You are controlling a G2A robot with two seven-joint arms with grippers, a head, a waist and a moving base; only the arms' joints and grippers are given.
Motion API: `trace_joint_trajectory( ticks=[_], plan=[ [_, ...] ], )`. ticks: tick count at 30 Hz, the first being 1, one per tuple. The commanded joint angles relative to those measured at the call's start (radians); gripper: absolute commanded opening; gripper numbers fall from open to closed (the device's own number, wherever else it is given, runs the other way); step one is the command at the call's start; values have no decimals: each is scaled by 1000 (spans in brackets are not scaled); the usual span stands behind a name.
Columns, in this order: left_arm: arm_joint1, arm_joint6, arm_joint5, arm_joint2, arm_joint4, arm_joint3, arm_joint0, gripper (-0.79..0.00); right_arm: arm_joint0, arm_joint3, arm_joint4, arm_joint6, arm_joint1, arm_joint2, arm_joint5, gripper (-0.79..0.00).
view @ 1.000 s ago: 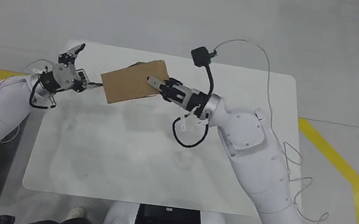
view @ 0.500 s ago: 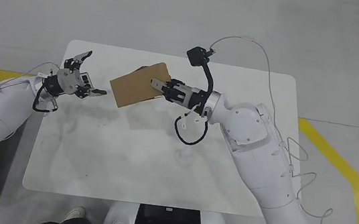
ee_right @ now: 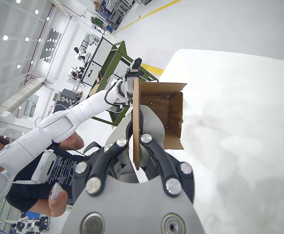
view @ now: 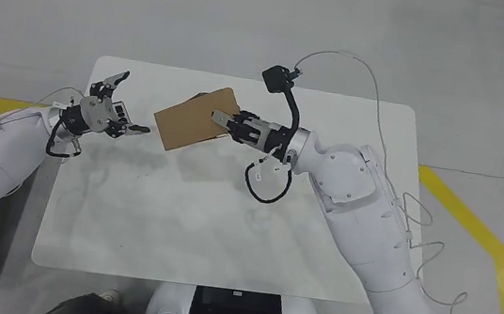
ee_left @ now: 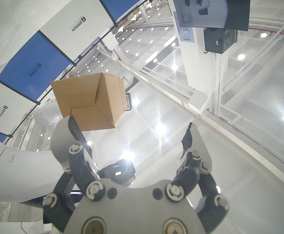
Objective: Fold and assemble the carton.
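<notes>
Carton (view: 195, 119): was plain brown cardboard, and its cut edge showed wavy fluting.
Table (view: 223, 239): was white, faintly mottled with grey.
Floor (view: 250, 15): was pale grey and carried a yellow stripe (view: 468, 213).
Left gripper (ee_left: 130, 124): had light grey fingers, black ribbed pads, black links and silver screws.
Right gripper (ee_right: 135, 124): bore the same grey, black and silver.
Cart (ee_right: 120, 58): was olive green.
Wall panels (ee_left: 33, 73): alternated blue and white.
</notes>
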Motion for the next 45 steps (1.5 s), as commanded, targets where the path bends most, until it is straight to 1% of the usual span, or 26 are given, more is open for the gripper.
trace_joint_trajectory(
  ticks=[1,6,7,10,13,16,20,23,24,25,26,31,45],
  plan=[
    [0,0,0,0,0,0,0,0,0,0,0,0,0,0,0,-785],
    [0,0,0,0,0,0,0,0,-7,3,4,-6,0,-1,1,-785],
    [0,0,0,0,0,0,0,0,-7,5,-24,-11,2,-1,6,-785],
    [0,0,0,0,0,0,0,0,-1,6,-51,12,8,-1,-36,-785],
    [0,0,0,0,0,0,0,0,4,16,-61,38,17,19,-126,-785],
    [0,0,0,0,0,0,0,0,17,31,-74,101,30,34,-263,-785],
    [0,0,0,0,0,0,0,0,39,61,-88,212,46,36,-433,-785],
    [0,0,0,0,0,0,0,0,61,79,-118,311,57,15,-536,-785],
    [0,0,0,0,0,0,0,0,68,82,-135,340,61,5,-554,-785],
    [0,0,0,0,0,0,0,0,73,80,-154,354,63,-1,-567,-785],
    [0,0,0,0,0,0,0,0,79,73,-187,352,66,-31,-575,-785],
    [0,0,0,0,0,0,0,0,121,65,-307,302,92,-144,-625,-785],
    [0,0,0,0,0,0,0,0,124,65,-315,298,94,-149,-629,-785]
  ],
)
